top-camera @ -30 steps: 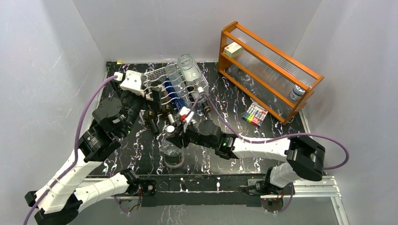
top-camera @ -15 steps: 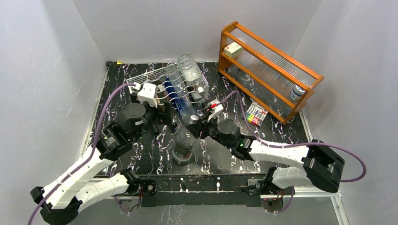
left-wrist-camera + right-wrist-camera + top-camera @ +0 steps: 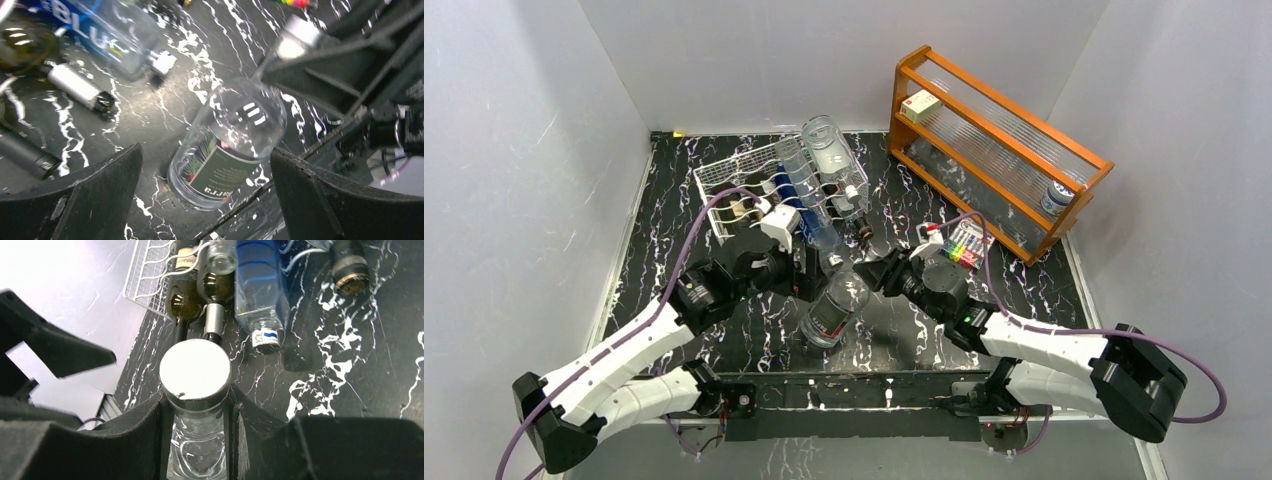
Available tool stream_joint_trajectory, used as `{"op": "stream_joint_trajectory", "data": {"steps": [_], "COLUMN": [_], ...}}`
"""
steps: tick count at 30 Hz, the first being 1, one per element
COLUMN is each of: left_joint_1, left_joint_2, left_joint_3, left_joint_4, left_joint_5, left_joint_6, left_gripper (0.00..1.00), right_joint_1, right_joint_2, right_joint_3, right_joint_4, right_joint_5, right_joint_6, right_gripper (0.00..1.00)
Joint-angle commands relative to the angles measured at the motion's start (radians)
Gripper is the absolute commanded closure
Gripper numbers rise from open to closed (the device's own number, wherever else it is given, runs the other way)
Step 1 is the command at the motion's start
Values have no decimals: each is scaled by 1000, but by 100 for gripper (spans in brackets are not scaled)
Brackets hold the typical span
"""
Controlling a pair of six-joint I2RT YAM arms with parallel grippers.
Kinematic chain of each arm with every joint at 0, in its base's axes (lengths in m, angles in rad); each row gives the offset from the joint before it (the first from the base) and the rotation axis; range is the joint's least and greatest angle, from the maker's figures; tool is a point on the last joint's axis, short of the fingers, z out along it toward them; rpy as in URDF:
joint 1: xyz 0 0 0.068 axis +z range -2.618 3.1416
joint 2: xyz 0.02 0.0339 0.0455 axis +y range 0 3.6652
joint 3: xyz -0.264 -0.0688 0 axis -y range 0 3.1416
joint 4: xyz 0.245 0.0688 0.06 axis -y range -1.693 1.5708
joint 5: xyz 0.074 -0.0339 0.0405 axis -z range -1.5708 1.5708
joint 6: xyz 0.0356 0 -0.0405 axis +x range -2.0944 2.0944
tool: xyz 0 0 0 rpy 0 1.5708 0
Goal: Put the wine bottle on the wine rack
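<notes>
clamping the right gripper [image 3: 876, 272] on the neck of the wine bottle [image 3: 834, 306], just under its silver cap [image 3: 195, 369]. in the right wrist view, pressing both fingers [image 3: 140, 440] against the glass on either side of the neck. tilting the bottle w/ cap toward the right arm & base down-left, close to the near edge of the table [image 3: 904, 190]; can't tell if the base is touching the black marble top. showing clear glass w/ a dark green label [image 3: 220, 172] in the left wrist view.

hanging the left gripper [image 3: 809, 278] just beside the bottle's upper part, on its left side, w/ jaws spread wide. framing the bottle between the two dark pads [image 3: 75, 200] in the left wrist view, not squeezing it; can't tell if either pad is touching glass.

sitting apart from the wine rack [image 3: 721, 185]: bottle on the near side of it, toward the arms, not in any cradle. already lying in the white wire rack: a blue-labelled clear bottle [image 3: 800, 192], a big clear bottle [image 3: 827, 150] up top, & dark bottles [image 3: 182, 305] w/ necks pointing to the near side. poking out by the rack's right end, a dark bottle top w/ gold band [image 3: 350, 272].

standing at back right, an orange wooden shelf [image 3: 999, 140] w/ a small box [image 3: 921, 105] on its top tier. lying in front of it, a pack of coloured markers [image 3: 966, 243], near the right arm's wrist.
</notes>
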Motion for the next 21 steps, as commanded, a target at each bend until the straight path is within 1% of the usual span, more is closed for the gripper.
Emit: {"op": "stream_joint_trajectory", "data": {"steps": [1, 5, 10, 16, 21], "left_joint_1": [1, 1, 1, 0, 1], "left_joint_2": [27, 95, 211, 267, 294], "left_joint_3": [-58, -80, -60, -91, -89], "left_joint_4": [75, 136, 201, 171, 124], "left_joint_5": [209, 285, 404, 379, 381], "left_joint_6": [98, 195, 214, 246, 264], "left_gripper": [2, 2, 2, 2, 2], "right_joint_1": [-48, -65, -73, -102, -140], "right_joint_2": [-32, -41, -55, -68, -64], "right_joint_3": [-5, 21, 33, 54, 78], "right_joint_4": [52, 5, -17, -110, -287], "right_joint_5": [-70, -80, -86, -130, -150], "right_joint_6": [164, 188, 198, 274, 400], "right_gripper": [100, 100, 100, 100, 100]}}
